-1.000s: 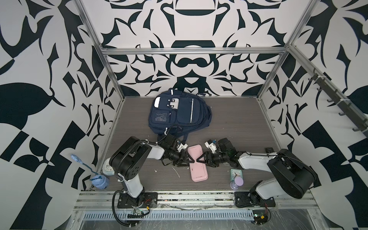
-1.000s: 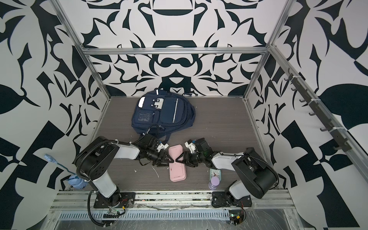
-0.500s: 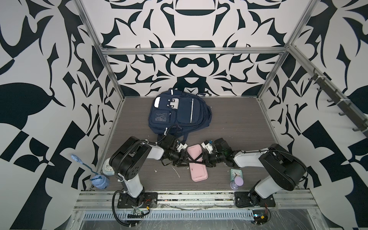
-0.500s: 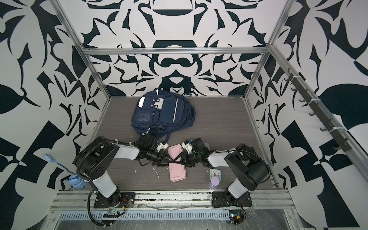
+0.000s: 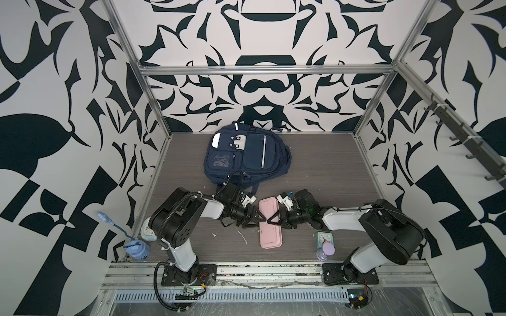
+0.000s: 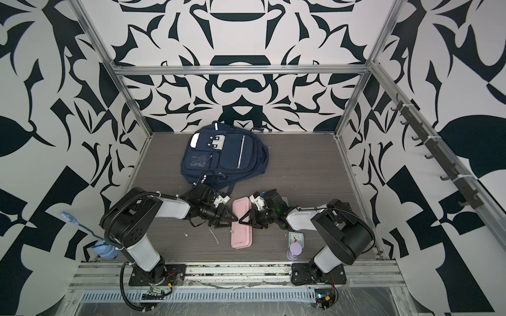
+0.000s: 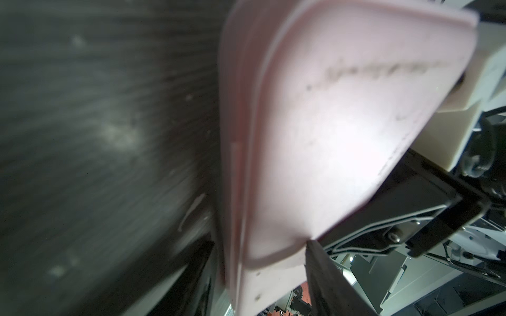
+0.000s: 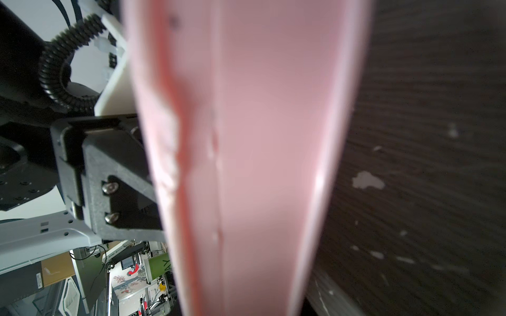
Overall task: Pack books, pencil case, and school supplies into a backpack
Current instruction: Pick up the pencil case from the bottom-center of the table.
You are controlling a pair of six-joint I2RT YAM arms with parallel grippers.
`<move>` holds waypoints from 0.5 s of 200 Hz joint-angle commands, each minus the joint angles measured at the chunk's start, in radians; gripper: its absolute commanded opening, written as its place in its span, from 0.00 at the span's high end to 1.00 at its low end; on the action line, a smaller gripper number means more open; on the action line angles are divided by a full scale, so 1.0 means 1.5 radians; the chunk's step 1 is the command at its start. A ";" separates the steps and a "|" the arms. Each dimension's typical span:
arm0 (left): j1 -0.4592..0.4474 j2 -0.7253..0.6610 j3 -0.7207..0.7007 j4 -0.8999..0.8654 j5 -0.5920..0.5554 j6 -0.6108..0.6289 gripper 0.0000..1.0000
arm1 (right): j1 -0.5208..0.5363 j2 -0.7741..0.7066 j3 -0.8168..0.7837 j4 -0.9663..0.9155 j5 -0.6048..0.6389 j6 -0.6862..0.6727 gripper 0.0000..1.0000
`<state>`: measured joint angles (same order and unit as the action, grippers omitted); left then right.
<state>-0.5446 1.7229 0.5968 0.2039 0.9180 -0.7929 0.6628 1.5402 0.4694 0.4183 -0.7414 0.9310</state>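
Note:
The pale-pink pencil case (image 5: 269, 232) (image 6: 241, 235) lies lengthwise on the table between my two grippers. My left gripper (image 5: 256, 220) (image 6: 228, 219) straddles its left long edge. In the left wrist view one dark finger (image 7: 325, 276) touches the case's rim (image 7: 342, 136) and the other sits over its top face. My right gripper (image 5: 275, 221) (image 6: 246, 221) reaches over the right long edge. In the right wrist view the case (image 8: 260, 164) fills the space and hides those fingers. The navy backpack (image 5: 246, 156) (image 6: 224, 156) lies flat behind both grippers. No books are in view.
A mint-green clock (image 5: 324, 238) and a purple hourglass-shaped thing (image 5: 327, 250) stand near the front, right of the case. A blue object with a stalk (image 5: 137, 250) and a white round item (image 5: 146, 232) sit at the front left corner. White scraps (image 5: 242, 236) dot the table.
My right gripper has moved left onto the case's right edge and its jaws have narrowed. The left gripper has stayed at the left edge.

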 commanded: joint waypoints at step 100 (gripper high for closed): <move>0.022 -0.105 0.197 -0.305 -0.198 0.166 0.42 | -0.112 -0.160 0.059 -0.201 0.017 -0.100 0.69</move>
<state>-0.5163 1.5841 0.7937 -0.1116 0.7376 -0.6395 0.5659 1.3766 0.4953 0.2054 -0.7090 0.8482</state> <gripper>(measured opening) 0.578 0.326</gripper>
